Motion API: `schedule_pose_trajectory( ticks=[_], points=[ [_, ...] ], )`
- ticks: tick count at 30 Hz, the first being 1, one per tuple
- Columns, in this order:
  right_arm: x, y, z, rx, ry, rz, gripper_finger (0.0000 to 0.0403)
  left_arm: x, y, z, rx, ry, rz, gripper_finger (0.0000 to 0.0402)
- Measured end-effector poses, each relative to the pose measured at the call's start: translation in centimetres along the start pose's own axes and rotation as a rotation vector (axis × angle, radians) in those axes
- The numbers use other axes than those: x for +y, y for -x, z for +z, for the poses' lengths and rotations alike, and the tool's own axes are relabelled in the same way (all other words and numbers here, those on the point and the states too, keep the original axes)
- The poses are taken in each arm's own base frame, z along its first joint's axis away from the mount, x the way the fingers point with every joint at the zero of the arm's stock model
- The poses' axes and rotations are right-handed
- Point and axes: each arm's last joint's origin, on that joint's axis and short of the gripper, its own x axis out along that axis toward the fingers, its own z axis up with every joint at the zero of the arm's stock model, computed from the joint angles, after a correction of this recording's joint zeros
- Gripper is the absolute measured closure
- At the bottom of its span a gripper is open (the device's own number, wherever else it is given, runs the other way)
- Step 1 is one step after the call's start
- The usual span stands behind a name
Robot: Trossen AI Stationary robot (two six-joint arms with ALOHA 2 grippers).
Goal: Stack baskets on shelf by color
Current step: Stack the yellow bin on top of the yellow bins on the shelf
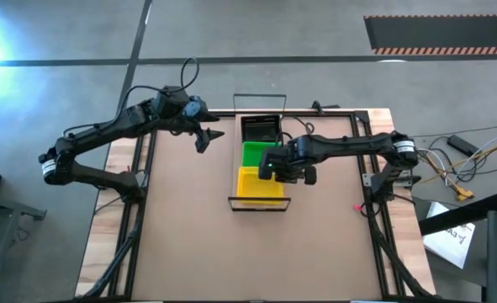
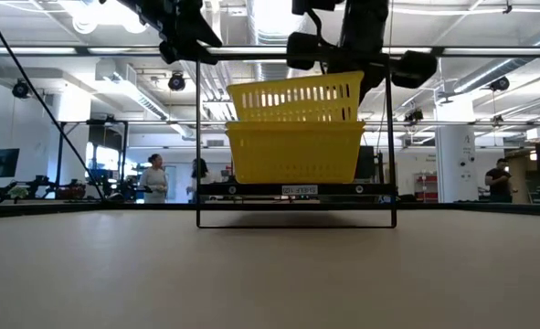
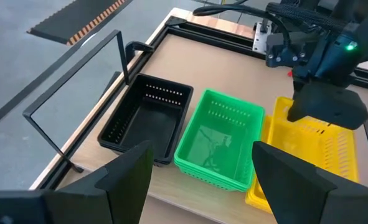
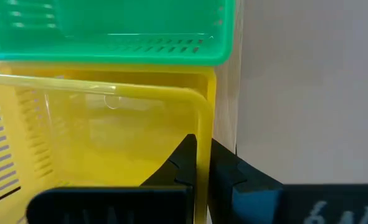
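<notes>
The right tool [image 4: 202, 165] is clenched on the wall of a yellow basket [image 4: 96, 134], held tilted in the yellow stack [image 1: 259, 185] at the lower end of the shelf [image 1: 260, 204], centre of the high view. The basket's long axis runs across the shelf, and the green stack [image 1: 255, 155] touches it just above. The left tool [image 1: 204, 138], released, waits upper left, farther off.

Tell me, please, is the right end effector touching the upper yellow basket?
Touching. The right wrist view shows the right end effector closed on the wall of the upper yellow basket.
</notes>
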Motion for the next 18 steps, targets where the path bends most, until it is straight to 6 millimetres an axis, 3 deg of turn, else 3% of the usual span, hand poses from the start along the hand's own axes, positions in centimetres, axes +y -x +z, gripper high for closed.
schedule_pose_trajectory(
  ticks=[5,11,18],
  points=[
    [0.2,-0.8,0.1,-0.008,-0.011,-0.02,0.038,0.0,0.0,0.0,0.003,0.001,0.0,0.0143],
    [0.2,-1.2,0.1,-0.003,0.031,-0.038,0.0314,0.0,0.0,-0.1,0.005,0.011,0.0,0.0143],
    [-1.6,1.9,0.3,0.0,0.153,-0.063,0.0249,-0.2,-0.1,-0.5,0.045,0.054,-0.089,0.0143]
  ],
)
